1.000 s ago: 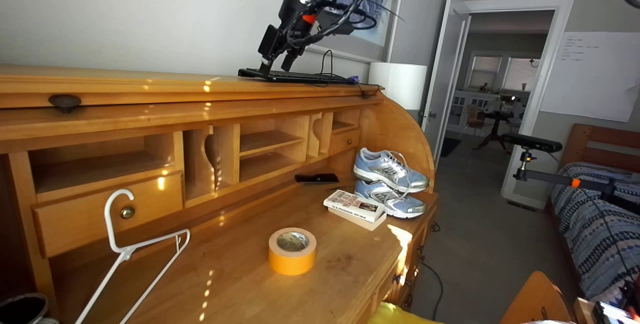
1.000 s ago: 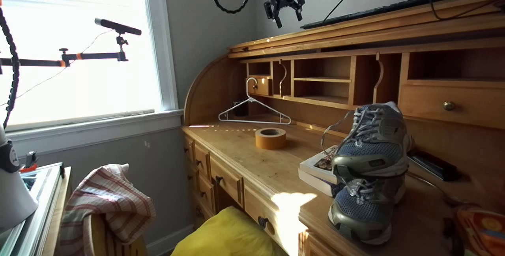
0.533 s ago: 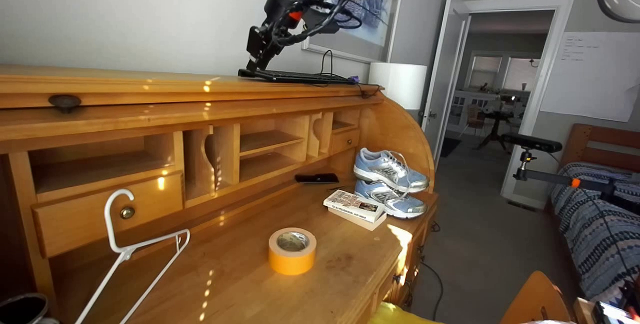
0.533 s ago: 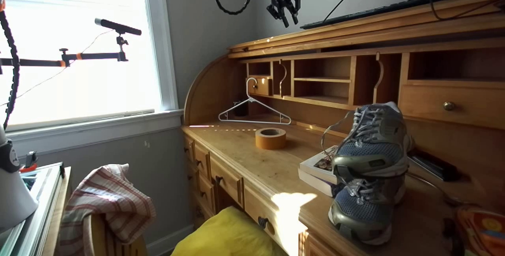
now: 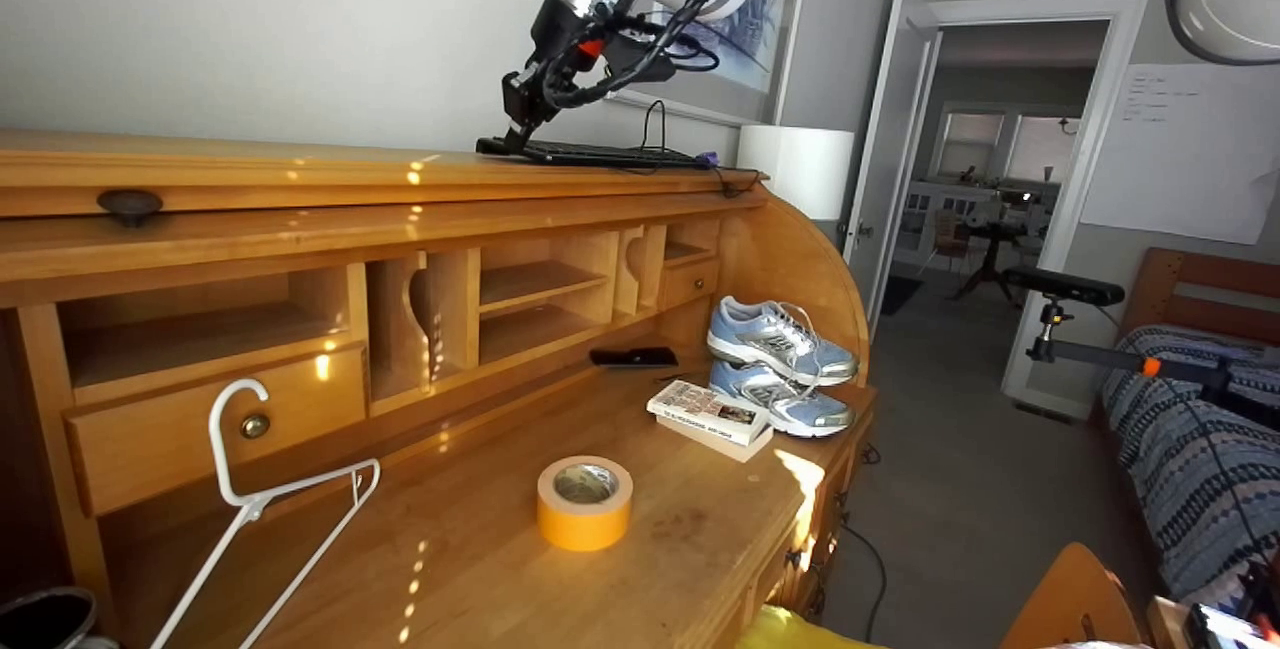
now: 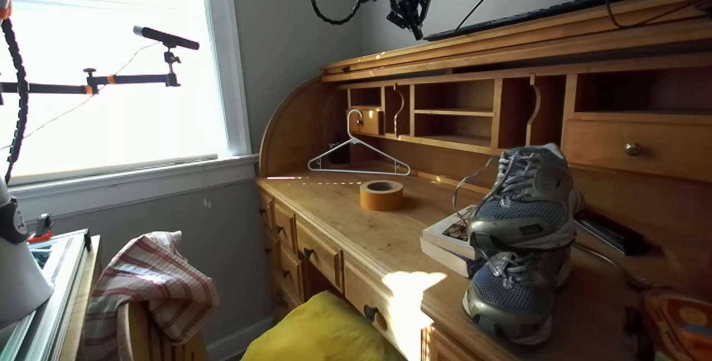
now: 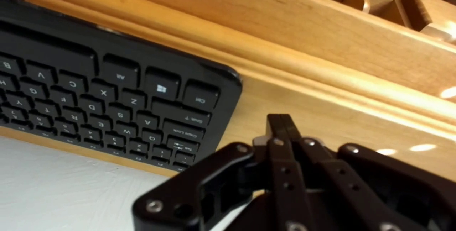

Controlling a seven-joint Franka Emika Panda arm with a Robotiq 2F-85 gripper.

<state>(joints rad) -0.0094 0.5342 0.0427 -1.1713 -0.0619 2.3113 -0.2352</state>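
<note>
A: What words can you see?
B: Lots, on the black keyboard — all upside down in the wrist view. The Ctrl key sits at its corner.
A: What else is on the keyboard?
B: The Windows key with its window sign, the Alt key, Shift key, Caps Lock key and Tab key. One row says Q, W, E, R, T, Y.
A: And the books below the keyboard?
B: Print too small to read — same for the white sheet, right of the keyboard in an exterior view.
</note>
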